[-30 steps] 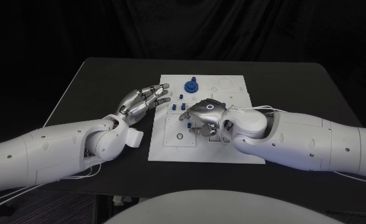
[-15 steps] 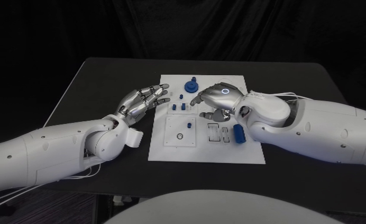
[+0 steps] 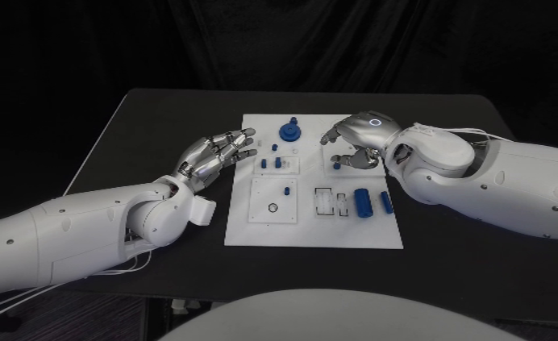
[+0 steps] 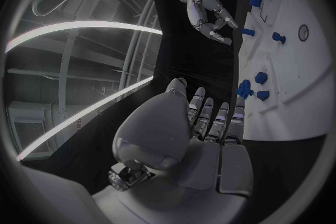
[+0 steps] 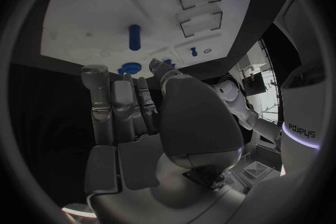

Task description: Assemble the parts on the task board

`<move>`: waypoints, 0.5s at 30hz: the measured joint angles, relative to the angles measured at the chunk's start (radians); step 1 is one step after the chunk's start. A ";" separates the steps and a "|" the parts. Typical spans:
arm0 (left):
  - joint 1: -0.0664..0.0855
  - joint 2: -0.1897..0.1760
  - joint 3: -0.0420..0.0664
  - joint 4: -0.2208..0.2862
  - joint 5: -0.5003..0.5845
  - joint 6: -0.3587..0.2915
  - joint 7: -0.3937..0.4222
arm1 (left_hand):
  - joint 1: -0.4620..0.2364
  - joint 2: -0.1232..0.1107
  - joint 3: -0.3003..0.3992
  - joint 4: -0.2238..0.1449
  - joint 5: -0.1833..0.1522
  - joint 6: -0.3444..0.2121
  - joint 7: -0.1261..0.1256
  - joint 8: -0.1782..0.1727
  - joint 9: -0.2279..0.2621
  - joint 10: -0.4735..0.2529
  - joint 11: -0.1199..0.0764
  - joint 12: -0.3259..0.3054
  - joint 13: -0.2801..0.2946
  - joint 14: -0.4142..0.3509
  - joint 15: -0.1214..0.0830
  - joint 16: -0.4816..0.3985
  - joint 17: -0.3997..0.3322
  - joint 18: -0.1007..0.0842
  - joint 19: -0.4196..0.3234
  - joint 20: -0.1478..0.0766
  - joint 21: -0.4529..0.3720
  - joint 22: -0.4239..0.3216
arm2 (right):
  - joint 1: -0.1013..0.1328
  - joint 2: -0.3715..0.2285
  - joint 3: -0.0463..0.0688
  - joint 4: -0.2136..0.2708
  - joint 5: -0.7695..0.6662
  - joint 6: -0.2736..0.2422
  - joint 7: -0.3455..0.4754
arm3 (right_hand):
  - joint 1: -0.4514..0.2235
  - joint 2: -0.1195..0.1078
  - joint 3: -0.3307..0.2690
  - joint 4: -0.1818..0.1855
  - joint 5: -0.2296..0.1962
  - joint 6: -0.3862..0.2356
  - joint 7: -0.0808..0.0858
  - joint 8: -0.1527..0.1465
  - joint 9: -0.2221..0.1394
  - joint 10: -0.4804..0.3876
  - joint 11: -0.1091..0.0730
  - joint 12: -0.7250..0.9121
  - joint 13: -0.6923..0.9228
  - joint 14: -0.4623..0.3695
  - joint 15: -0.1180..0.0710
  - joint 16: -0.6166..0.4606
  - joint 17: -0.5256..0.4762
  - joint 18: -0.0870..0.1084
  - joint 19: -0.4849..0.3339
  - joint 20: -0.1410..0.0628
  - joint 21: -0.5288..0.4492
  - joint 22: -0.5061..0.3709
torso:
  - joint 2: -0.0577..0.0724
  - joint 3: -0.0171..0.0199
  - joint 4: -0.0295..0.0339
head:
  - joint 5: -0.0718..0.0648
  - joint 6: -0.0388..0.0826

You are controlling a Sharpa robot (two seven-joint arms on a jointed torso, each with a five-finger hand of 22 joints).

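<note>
White board (image 3: pixel 262 224) lies centre frame with blue parts (image 3: pixel 364 201) on it; no legible writing. Left hand (image 3: pixel 215 155), centre-left, fingers spread, empty. Right hand (image 3: pixel 355 141), centre-right over board, fingers curled; grip unclear

The head camera looks down from above onto the bench (image 3: pixel 151 115), the white board (image 3: pixel 314 232) near centre. Each wrist camera sits close behind its own hand, facing the board (image 4: pixel 294 95) (image 5: pixel 91 17). All three views share the board.
</note>
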 measured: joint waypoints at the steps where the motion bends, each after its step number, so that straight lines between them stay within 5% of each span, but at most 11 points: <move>1: 0.000 0.000 0.000 0.000 0.000 0.000 0.000 | 0.000 0.000 0.000 0.000 0.000 -0.004 -0.004 0.000 0.000 0.000 0.000 0.000 0.000 0.000 0.000 0.000 0.000 0.000 -0.001 -0.001 0.000 0.000 | -0.003 -0.003 0.000 -0.004 0.004 0.000 -0.001 | -0.006 0.001 0.000 0.000 0.000 0.004 0.004 0.000 -0.002 0.000 0.000 0.000 0.000 0.000 0.000 0.000 0.001 0.000 0.000 0.000 0.000 0.000 | 0.000 -0.0001 0.0000 | 0.000 0.000; 15: -0.003 0.003 0.000 0.000 0.000 0.000 0.000 | 0.004 0.004 0.003 0.003 0.000 -0.011 -0.010 0.000 -0.002 -0.004 0.003 0.000 0.000 -0.031 -0.020 -0.013 -0.002 -0.016 -0.046 0.001 -0.021 -0.058 | -0.046 -0.008 0.000 -0.050 0.046 0.002 -0.004 | -0.014 0.001 -0.003 0.008 -0.007 0.002 0.013 0.000 -0.016 0.014 0.000 0.008 0.000 0.005 0.005 0.004 0.001 0.000 0.004 0.004 0.000 0.000 | 0.003 0.0010 0.0004 | -0.009 0.000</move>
